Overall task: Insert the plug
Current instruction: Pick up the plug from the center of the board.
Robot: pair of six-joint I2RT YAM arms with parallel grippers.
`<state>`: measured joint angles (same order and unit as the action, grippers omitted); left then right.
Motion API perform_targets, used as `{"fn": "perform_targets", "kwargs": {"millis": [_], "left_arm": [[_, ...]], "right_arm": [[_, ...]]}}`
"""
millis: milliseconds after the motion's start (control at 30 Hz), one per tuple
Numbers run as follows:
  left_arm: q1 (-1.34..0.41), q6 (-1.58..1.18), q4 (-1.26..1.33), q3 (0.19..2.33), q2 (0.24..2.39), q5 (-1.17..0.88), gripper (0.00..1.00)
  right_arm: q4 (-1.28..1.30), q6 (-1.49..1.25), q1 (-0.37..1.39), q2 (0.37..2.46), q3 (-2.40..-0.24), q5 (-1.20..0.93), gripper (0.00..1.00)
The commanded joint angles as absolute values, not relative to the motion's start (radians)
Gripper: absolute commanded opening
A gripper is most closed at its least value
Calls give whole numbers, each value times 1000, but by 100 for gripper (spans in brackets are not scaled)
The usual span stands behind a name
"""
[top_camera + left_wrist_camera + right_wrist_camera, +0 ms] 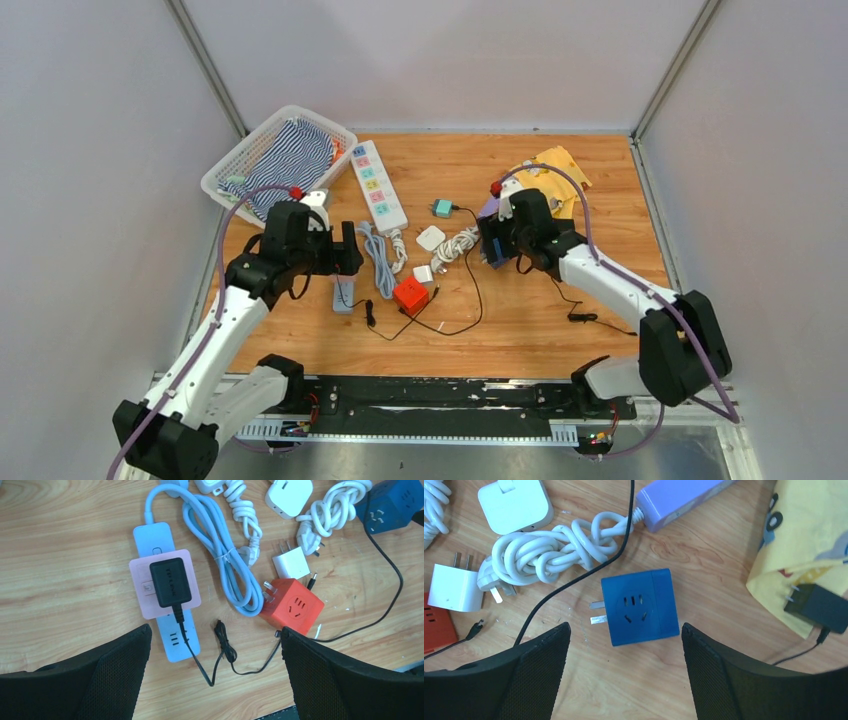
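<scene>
Blue plastic, hard-shelled, socket face up: blue cube (639,607), two flat prongs pointing to 9 o'clock. Lies flat on the wood at about 3 o'clock of the table's middle, framed by the right gripper (625,627). Fingers there spread wide at 8 and 4 o'clock of it, touching nothing, grasping nothing.

Looks to be the plug in hand, judging by that framing. Cannot be sure, with a black adapter (816,607) also lying loose on the yellow cloth (804,540) at 3 o'clock.

Probably light, rigid and not fragile. Smooth sides, so likely a little slippery. Stiff prongs, apt to bend if levered sideways into a socket. Best pinched across two opposite flat sides, near the middle, clear of the prongs and the socket face. Gripped off centre, may swivel between two fingers.

Left gripper (215,635) likewise released, hovering with nothing between the fingers. At 11 o'clock of it, a pale blue strip (152,537) carrying a pink adapter (190,605), with a black plug (170,581) already seated in that. At 2 o'clock, a red cube (292,605), loose on the wood.

Only one container: white basket (230,165) at 10 o'clock of the table, seen from above. Holds a striped cloth (295,155) filling most of it. Shows no plug inside.
</scene>
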<state>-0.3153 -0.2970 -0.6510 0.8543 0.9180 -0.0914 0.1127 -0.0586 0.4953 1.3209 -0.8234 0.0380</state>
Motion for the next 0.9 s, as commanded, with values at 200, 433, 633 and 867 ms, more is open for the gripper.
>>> {"fn": "perform_targets", "kwargs": {"millis": [200, 433, 633, 867], "left_arm": [[-307, -295, -640, 813, 847, -83, 100], [-307, -288, -616, 795, 817, -133, 99], [-307, -275, -573, 781, 817, -253, 95], [-307, -305, -557, 807, 828, -353, 91]], "right_arm": [[319, 144, 441, 1576, -1004, -94, 81], [359, 161, 440, 1638, -1050, -58, 53], [394, 141, 439, 1587, -1061, -53, 35], [436, 88, 496, 1439, -1068, -41, 30]]}}
